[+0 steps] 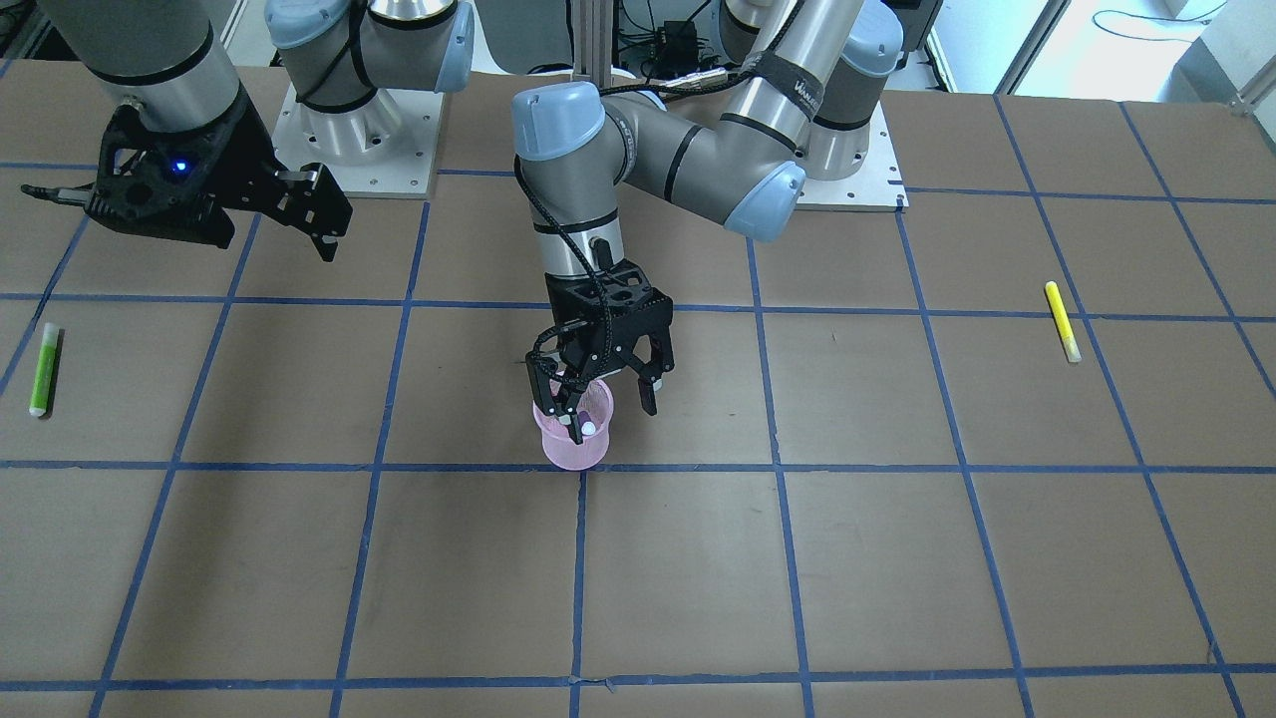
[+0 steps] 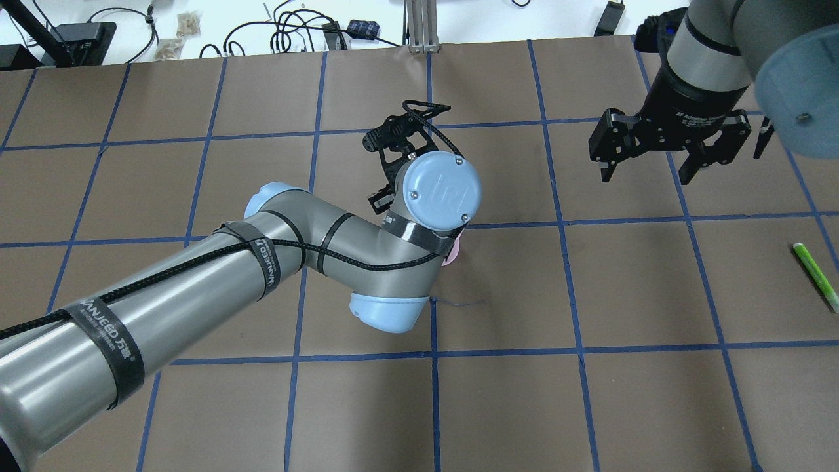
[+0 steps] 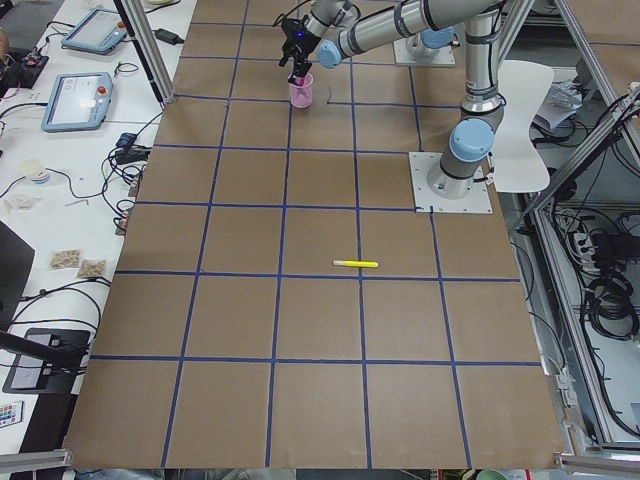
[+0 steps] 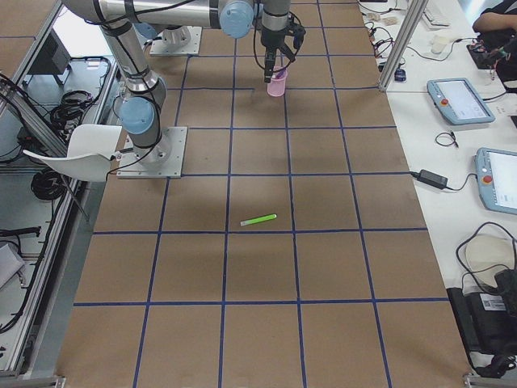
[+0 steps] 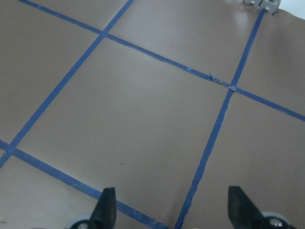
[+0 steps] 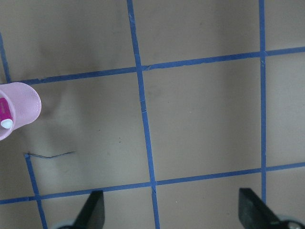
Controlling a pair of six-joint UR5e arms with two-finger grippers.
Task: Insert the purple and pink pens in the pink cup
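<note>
The pink cup stands upright at the middle of the table. Inside it a pen with a white end stands up. In the right wrist view the cup holds a pink pen. I cannot make out a purple pen apart from it. My left gripper is open right over the cup, one finger down at the cup's mouth, the other outside its rim. My right gripper is open and empty, high above the table to my right. Only a sliver of the cup shows overhead, under my left wrist.
A green pen lies on the robot's right side of the table. A yellow pen lies on the robot's left side. The brown table carries a blue tape grid. The robot bases stand at the back edge.
</note>
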